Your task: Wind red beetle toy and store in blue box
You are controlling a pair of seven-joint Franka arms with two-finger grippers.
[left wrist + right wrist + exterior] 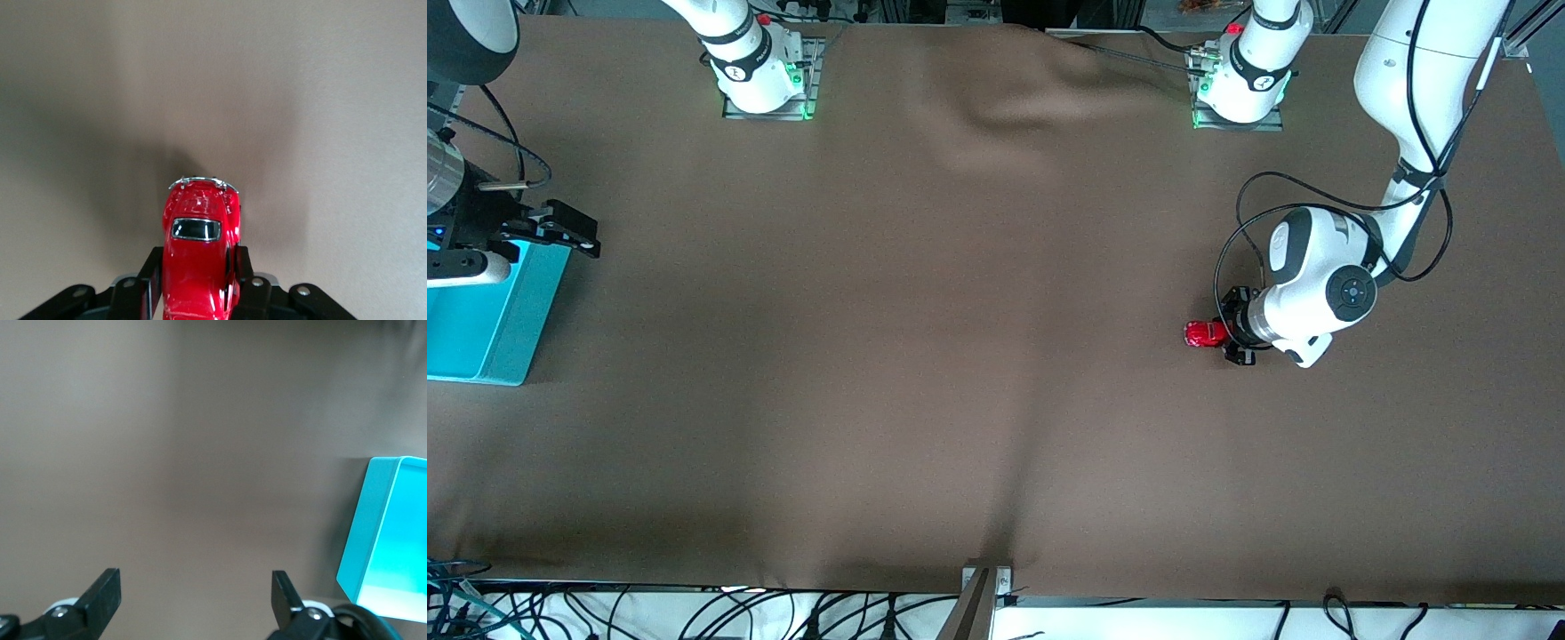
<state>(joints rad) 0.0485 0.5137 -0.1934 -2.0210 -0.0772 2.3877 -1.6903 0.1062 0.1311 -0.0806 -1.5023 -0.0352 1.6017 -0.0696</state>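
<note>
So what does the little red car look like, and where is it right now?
The red beetle toy is a tiny glossy red car with a rounded, beetle-shaped body, a dark window and a silvery bumper at its end. It looks like shiny painted metal or plastic. The left gripper has its jaws shut on the car's sides, holding it low at the brown table cover, toward the left arm's end of the table. Whether its wheels touch the cover cannot be seen.

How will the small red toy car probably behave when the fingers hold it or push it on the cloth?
The red toy car looks hard and glossy, so it may slip between the left gripper's shut fingers. It is tiny, so probably light. If it has wheels, it will likely roll when pushed lengthwise on the brown cloth.
</note>
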